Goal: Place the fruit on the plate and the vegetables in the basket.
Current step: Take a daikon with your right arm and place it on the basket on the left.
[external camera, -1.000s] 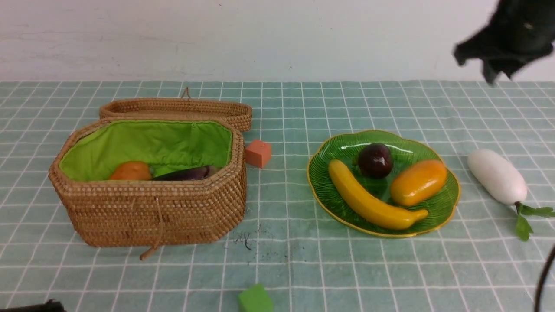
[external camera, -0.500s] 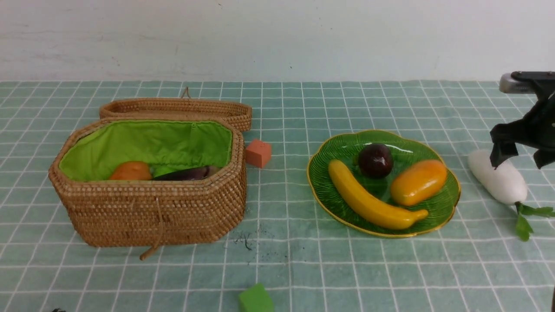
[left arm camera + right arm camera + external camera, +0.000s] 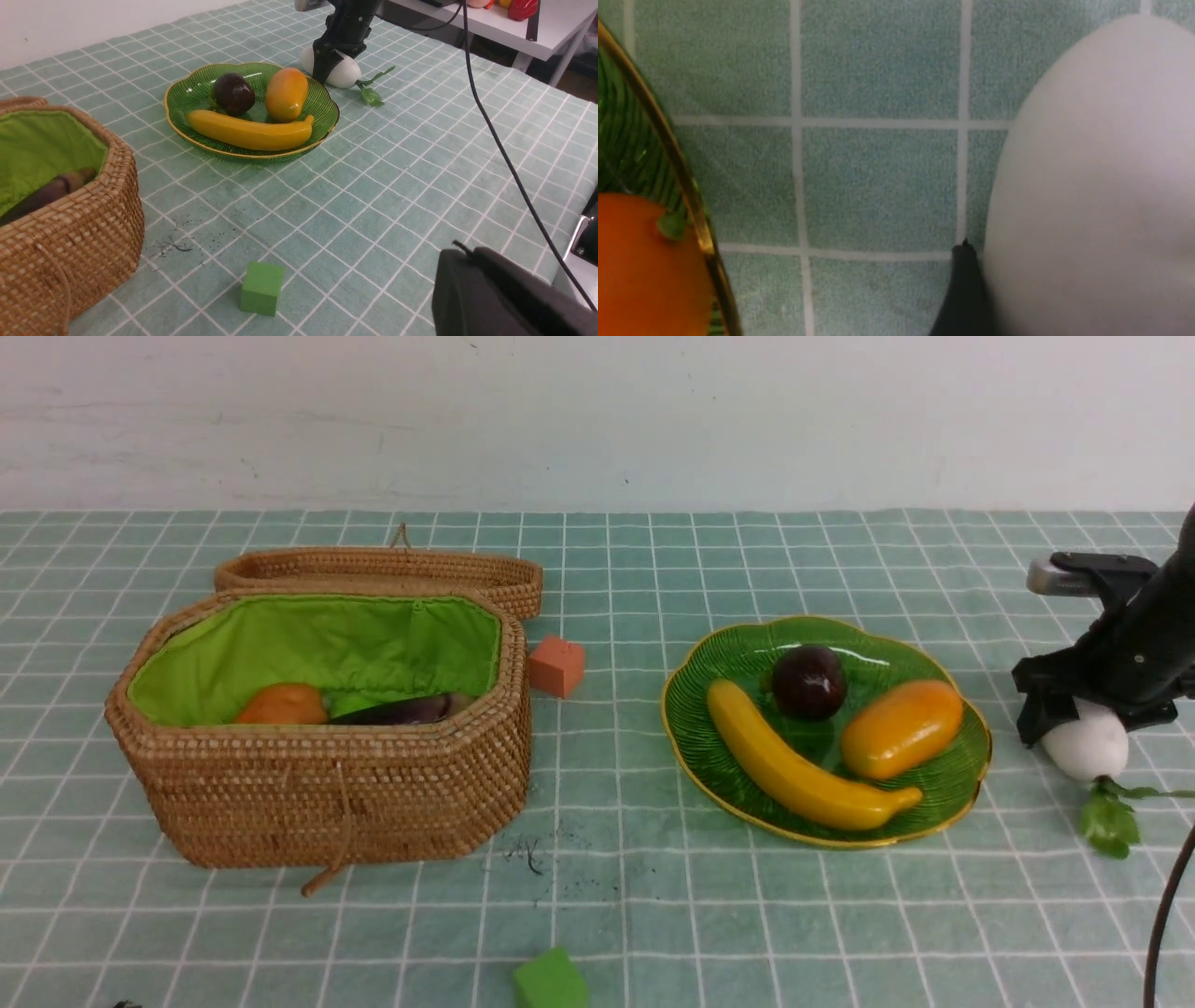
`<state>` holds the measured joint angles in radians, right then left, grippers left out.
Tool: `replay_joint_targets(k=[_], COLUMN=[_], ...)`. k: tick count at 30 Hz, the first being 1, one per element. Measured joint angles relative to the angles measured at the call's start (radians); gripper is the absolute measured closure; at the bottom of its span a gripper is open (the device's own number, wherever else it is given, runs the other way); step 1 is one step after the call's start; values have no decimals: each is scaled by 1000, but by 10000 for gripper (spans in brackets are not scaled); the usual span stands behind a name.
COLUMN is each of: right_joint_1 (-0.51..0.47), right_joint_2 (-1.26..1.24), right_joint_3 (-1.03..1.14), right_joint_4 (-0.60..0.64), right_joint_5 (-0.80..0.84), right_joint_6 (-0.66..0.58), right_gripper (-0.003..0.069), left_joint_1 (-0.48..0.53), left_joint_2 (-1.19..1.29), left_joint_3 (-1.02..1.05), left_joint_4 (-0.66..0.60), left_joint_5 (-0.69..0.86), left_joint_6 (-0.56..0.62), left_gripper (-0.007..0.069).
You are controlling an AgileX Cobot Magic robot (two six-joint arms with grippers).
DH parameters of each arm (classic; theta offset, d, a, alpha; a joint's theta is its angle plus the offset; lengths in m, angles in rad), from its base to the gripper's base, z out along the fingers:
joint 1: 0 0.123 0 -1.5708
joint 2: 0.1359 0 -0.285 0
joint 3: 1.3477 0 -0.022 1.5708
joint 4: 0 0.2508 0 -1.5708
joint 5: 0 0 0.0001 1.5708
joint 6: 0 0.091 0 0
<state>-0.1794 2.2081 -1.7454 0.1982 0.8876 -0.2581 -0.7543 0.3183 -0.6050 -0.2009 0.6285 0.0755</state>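
Fruit comes to three pieces, and all three lie on the plate (image 3: 962, 761): one banana (image 3: 794, 773), one mangosteen (image 3: 808, 681) and one mango (image 3: 901, 728). Vegetables in view come to three. Two sit inside the basket (image 3: 336, 793), a potato (image 3: 280, 706) beside an eggplant (image 3: 397, 711) on the green lining; whatever else lies lower in the basket is hidden by its front wall. The basket's lid (image 3: 378, 569) lies swung back behind it. One radish (image 3: 1086, 745) lies on the worktop (image 3: 653, 896), just beside the plate on the robot's right, its green leaves pointing toward the robot.

Two small cubes rest on the cloth, one orange cube (image 3: 556, 665) next to the basket and one green cube (image 3: 550, 980) near the front edge.

Over the radish stands the right tool (image 3: 1083, 714), its jaws straddling the white body; one dark fingertip (image 3: 964, 289) lies against the radish's side, and whether the jaws have clamped it I cannot tell. The radish rests on the cloth. The left tool (image 3: 504, 298) shows only as a dark bulk low at the near edge of the worktop, closed and holding nothing.
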Motion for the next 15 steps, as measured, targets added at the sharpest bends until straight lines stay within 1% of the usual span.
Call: replay_joint_targets(k=[4, 6, 7, 8, 9, 11, 14, 15], right_joint_1=[7, 31, 35, 83, 117, 226, 420, 472], right_joint_2=[-94, -177, -186, -255, -286, -343, -362, -357], right_joint_3=[6, 6, 6, 5, 3, -19, -93, -119], right_joint_4=[40, 93, 100, 168, 210, 328, 502, 536], right_joint_5=[68, 105, 112, 132, 136, 143, 124, 109], right_joint_6=[75, 78, 76, 39, 8, -94, -245, -298], right_gripper=[167, 167, 167, 167, 167, 167, 167, 167], left_joint_1=[0, 0, 0, 0, 0, 0, 0, 0], left_joint_2=[0, 0, 0, 0, 0, 0, 0, 0], left_joint_3=[0, 0, 0, 0, 0, 0, 0, 0], left_joint_4=[1, 7, 9, 23, 34, 75, 201, 247], left_joint_5=[-5, -7, -7, -7, -7, -12, -14, -14], left_joint_6=[0, 0, 0, 0, 0, -19, -117, -157], left_gripper=[637, 637, 637, 637, 637, 637, 637, 637])
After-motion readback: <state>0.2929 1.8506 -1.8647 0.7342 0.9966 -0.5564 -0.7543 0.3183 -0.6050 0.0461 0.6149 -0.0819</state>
